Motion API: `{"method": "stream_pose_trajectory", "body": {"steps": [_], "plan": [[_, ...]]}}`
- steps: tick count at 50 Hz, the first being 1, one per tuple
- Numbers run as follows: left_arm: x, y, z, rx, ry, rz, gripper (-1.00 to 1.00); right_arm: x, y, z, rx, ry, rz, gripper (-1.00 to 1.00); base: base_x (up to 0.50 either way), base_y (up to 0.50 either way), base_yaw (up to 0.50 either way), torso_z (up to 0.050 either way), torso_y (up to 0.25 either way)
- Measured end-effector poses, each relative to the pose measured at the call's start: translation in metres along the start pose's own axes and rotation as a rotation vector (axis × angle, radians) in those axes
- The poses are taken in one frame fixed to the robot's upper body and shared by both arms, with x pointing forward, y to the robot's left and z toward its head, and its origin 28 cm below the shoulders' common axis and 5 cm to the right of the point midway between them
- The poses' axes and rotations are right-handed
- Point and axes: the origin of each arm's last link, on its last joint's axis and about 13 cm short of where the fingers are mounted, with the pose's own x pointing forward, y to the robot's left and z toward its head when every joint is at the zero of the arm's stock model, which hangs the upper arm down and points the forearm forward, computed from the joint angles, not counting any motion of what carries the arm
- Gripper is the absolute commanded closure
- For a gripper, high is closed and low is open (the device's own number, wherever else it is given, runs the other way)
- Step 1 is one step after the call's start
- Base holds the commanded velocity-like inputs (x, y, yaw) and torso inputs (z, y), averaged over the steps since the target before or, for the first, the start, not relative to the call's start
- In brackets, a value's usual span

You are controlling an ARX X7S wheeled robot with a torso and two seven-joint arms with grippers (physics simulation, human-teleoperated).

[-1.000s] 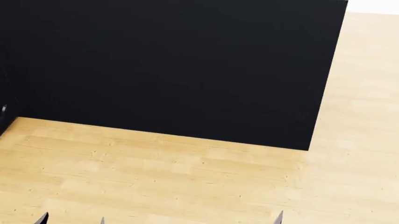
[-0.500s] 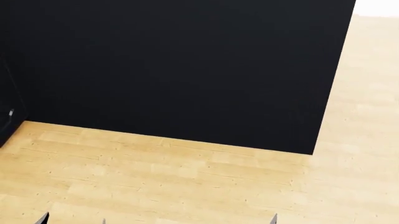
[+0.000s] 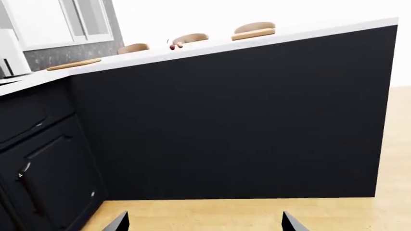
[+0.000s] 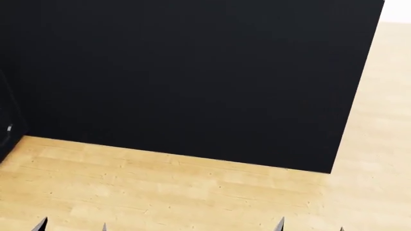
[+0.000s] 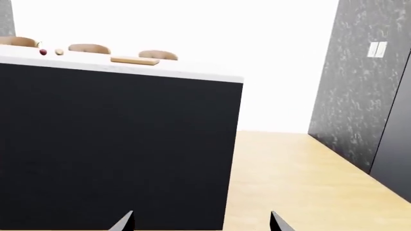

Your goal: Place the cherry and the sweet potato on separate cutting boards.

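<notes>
Nothing of the task looks done yet: both arms hang low in front of the tall black counter (image 4: pixel 192 77), well below its white top, and the food lies up there out of reach. In the left wrist view the cherry (image 3: pixel 171 46) is a small dark red dot on the counter top with the sweet potato (image 3: pixel 179 44) just beside it (a pale stub at this range, too small to make out its shape). One cutting board (image 3: pixel 253 33) lies farther along toward the counter's open end, another cutting board (image 3: pixel 73 63) sits toward the corner by the dark cabinets (image 3: pixel 45 159), and neither board carries anything that I can see. The right wrist view shows the same pair of items and one board from the other side. The left gripper (image 3: pixel 202 222) has its fingertips spread wide with only floor and counter face between them, so it holds nothing; the right gripper (image 5: pixel 202 221) is likewise spread and empty. Everything is left to do, as I judge it: rise or reach to the top, pick each item, and set them on different boards. Against the head view of a second ago, the counter face fills more of the picture and its lower edge sits lower, and a further fingertip now shows at the bottom right, so the robot has closed in.
</notes>
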Motion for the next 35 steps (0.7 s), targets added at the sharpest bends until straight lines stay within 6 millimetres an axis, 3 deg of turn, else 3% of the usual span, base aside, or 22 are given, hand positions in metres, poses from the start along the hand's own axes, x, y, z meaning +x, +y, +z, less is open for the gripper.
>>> {"method": "stream_pose_trajectory", "body": {"steps": [25, 35], "plan": [[-0.0008, 0.0012, -0.0002, 0.001, -0.001, -0.001, -1.00, -0.0001, -0.0004, 0.0002, -0.003, 0.006, -0.009, -1.00, 0.35, -0.30, 0.00, 0.050, 0.000], [-0.0005, 0.0017, -0.0001, 0.001, -0.003, -0.001, -1.00, -0.0004, -0.0007, 0.0004, 0.008, 0.003, -0.019, -1.00, 0.03, -0.18, 0.13, 0.050, 0.000]]}}
